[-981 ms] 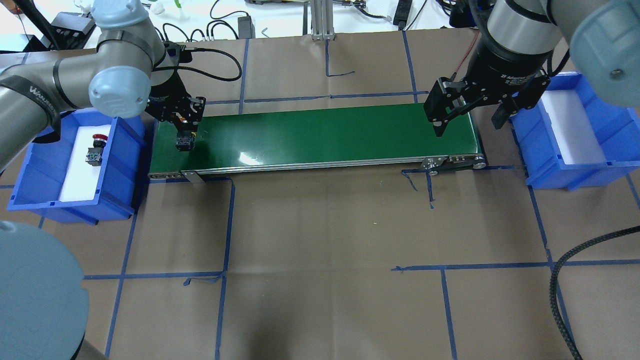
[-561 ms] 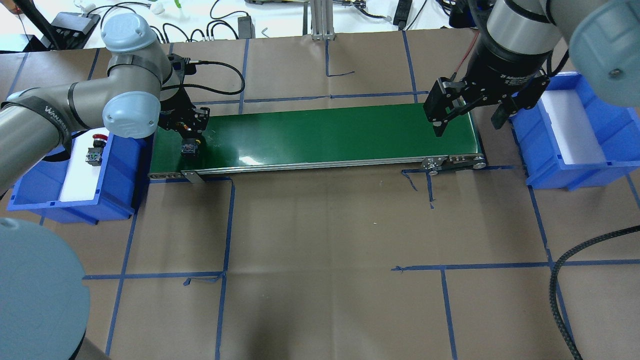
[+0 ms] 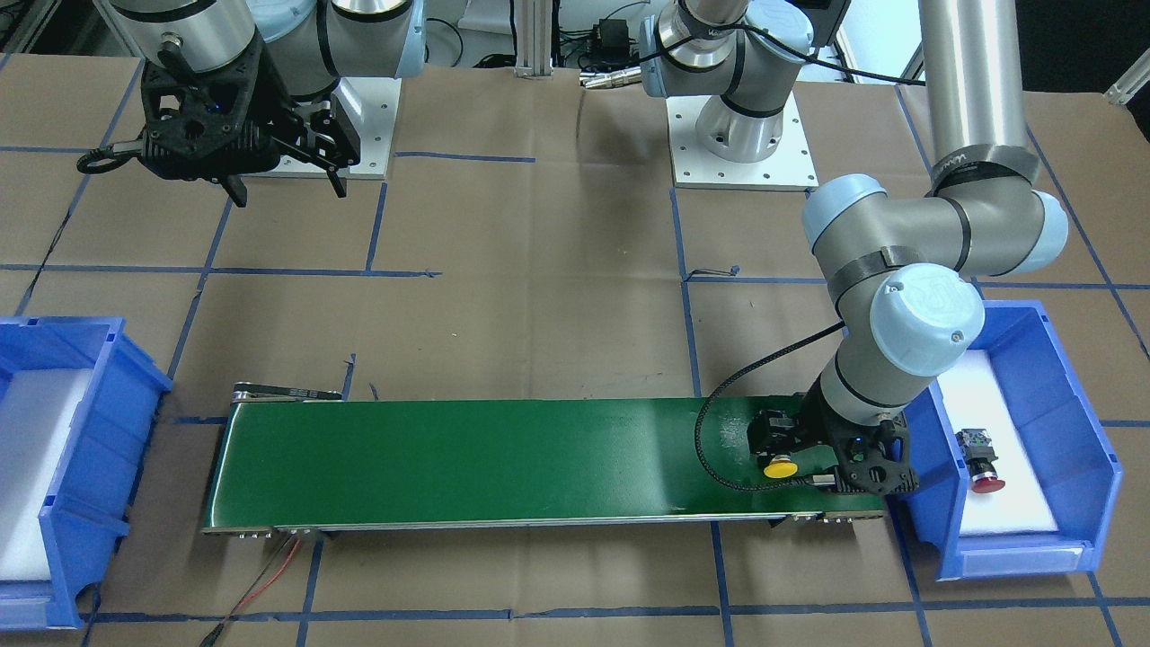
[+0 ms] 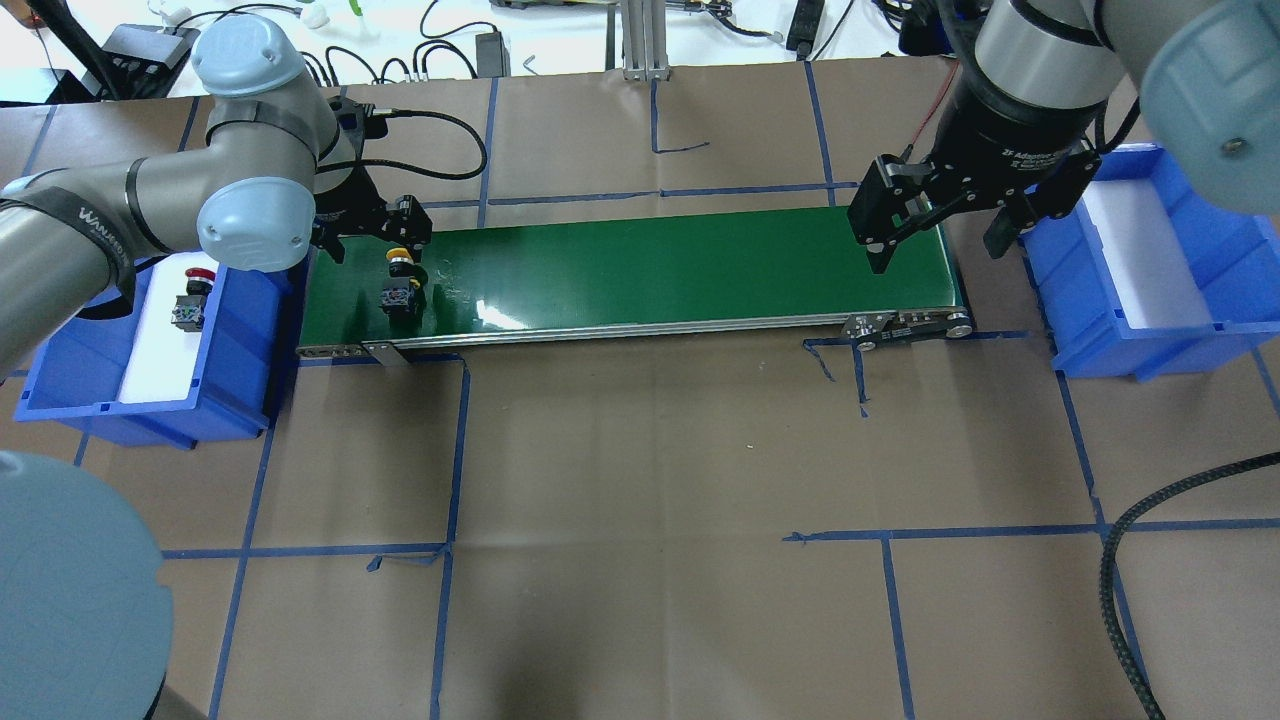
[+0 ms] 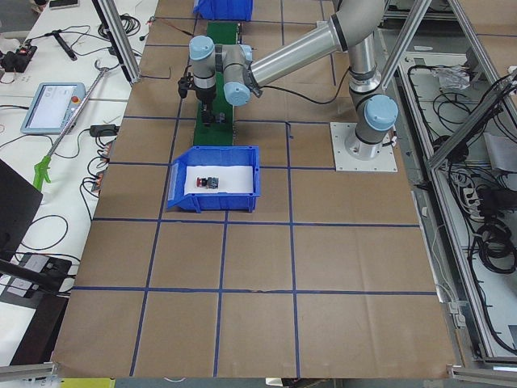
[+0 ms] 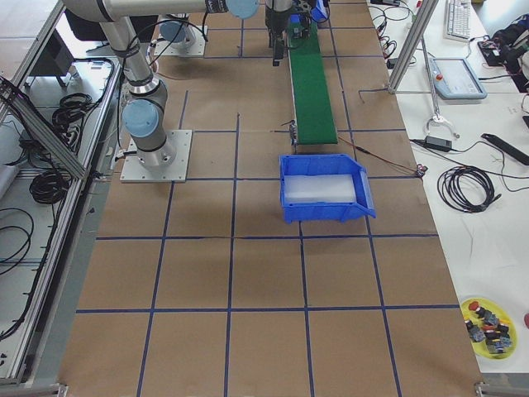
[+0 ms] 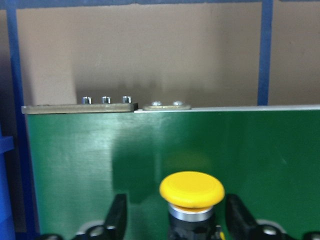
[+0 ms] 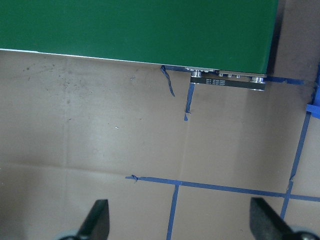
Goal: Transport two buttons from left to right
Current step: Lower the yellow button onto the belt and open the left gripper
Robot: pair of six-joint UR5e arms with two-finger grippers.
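The yellow button (image 4: pixel 401 278) sits on the left end of the green conveyor belt (image 4: pixel 650 265); it also shows in the front view (image 3: pixel 780 468) and close up in the left wrist view (image 7: pixel 192 190). My left gripper (image 4: pixel 385 238) is open, its fingers (image 7: pixel 118 214) on either side of the button with a gap on each side. The red button (image 4: pixel 192 298) lies on white foam in the left blue bin (image 4: pixel 240 330). Over the belt's right end my right gripper (image 4: pixel 940 245) hangs open, with nothing between its fingers (image 8: pixel 97 220).
A second blue bin (image 4: pixel 1095 335) lined with white foam stands past the belt's right end. The belt's metal end fittings (image 4: pixel 905 325) stick out at its near right corner. Blue tape lines cross the brown table cover. A black cable (image 4: pixel 1130 560) lies at the near right.
My left gripper has opened and let go of the yellow button. The button now stands free on the belt, slightly further right. The right arm has not moved.
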